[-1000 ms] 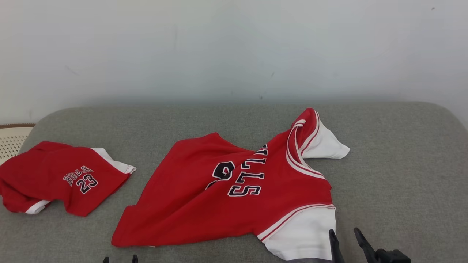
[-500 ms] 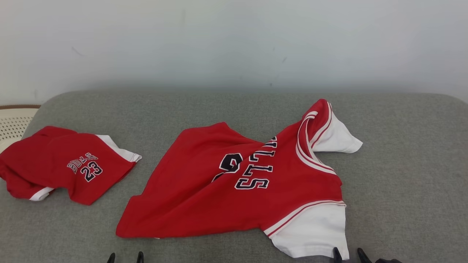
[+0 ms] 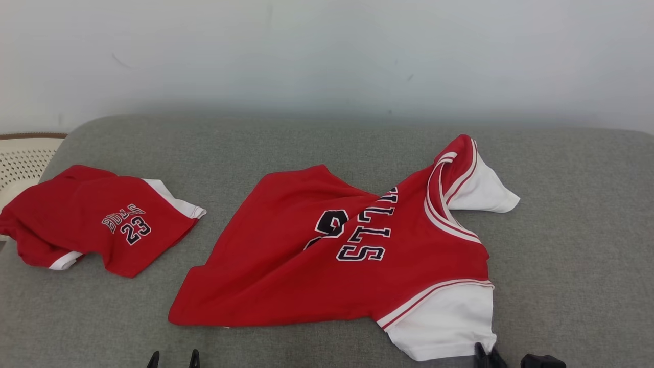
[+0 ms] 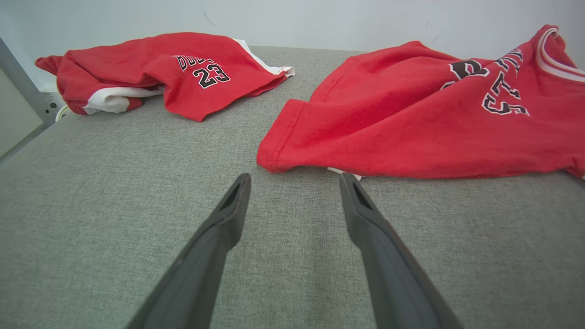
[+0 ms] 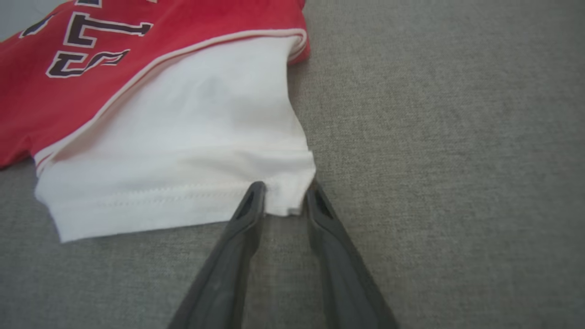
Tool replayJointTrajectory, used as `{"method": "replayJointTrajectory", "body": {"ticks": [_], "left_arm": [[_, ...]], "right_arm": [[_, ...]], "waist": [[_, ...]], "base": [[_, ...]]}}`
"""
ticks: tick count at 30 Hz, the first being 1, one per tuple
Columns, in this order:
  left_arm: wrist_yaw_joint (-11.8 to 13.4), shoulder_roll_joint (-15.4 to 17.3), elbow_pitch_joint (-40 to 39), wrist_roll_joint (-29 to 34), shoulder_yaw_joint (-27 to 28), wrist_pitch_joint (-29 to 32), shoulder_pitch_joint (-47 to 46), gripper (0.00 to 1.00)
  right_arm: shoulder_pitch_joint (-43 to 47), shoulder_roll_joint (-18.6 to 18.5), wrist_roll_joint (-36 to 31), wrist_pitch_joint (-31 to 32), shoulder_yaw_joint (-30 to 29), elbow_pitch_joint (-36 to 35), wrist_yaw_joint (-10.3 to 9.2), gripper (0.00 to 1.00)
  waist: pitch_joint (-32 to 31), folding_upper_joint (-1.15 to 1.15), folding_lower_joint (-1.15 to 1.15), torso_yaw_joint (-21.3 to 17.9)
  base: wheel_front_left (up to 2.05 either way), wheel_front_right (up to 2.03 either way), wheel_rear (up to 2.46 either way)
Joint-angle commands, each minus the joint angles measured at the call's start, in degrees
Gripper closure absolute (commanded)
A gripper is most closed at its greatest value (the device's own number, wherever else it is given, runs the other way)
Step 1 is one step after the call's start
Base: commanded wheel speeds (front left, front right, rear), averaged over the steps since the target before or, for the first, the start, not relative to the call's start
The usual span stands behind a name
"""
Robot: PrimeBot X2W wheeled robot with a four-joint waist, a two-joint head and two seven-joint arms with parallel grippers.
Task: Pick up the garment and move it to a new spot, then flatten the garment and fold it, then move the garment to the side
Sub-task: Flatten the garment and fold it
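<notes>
The garment (image 3: pixel 332 266) is a red jersey with white sleeves and dark lettering, lying crumpled on a grey cushion (image 3: pixel 562 245). Its near white sleeve (image 5: pixel 183 151) reaches toward me. My right gripper (image 5: pixel 285 196) has its two fingers narrowed onto that sleeve's outer corner, with the hem between the tips but not yet pinched. In the head view the right gripper (image 3: pixel 489 352) sits at the bottom edge, right at the sleeve's corner. My left gripper (image 4: pixel 295 183) is open and holds nothing, its tips just short of the jersey's red hem corner (image 4: pixel 279 155). The left gripper's tips (image 3: pixel 173 356) peek in at the lower left.
A second red garment marked 23 (image 3: pixel 102 225) lies bunched at the cushion's left end, also seen as the red garment (image 4: pixel 173 68). A pale perforated object (image 3: pixel 23 158) sits beyond the left edge. A plain wall (image 3: pixel 327 51) rises behind. Bare cushion spreads to the right.
My right gripper's fingers have drawn together onto the white sleeve's corner. The head camera has shifted, so the whole picture has slid. The left gripper stays open.
</notes>
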Motion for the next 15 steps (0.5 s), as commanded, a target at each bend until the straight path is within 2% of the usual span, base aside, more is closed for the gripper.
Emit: {"method": "replayJointTrajectory", "body": {"ticks": [1, 6, 15], "left_arm": [[-0.4, 0.0, -0.2, 0.5, 0.2, -0.1, -0.7, 0.0], [-0.3, 0.0, -0.2, 0.6, 0.3, -0.1, -0.9, 0.0], [-0.5, 0.0, 1.3, -1.3, 0.4, -0.1, -3.1, 0.0]], "right_arm": [[0.2, 0.5, 0.2, 0.5, -0.1, 0.1, 0.03, 1.0], [0.9, 0.1, 0.7, 0.3, -1.0, -2.1, 0.0, 1.0], [3.8, -2.9, 1.6, 0.3, -2.6, -5.1, 0.0, 1.0]], "waist": [[0.3, 0.0, 0.0, -0.2], [0.5, 0.0, 0.0, -1.0], [1.0, 0.0, 0.0, -3.4]], "base": [[0.0, 0.0, 0.0], [0.0, 0.0, 0.0], [0.0, 0.0, 0.0]]}}
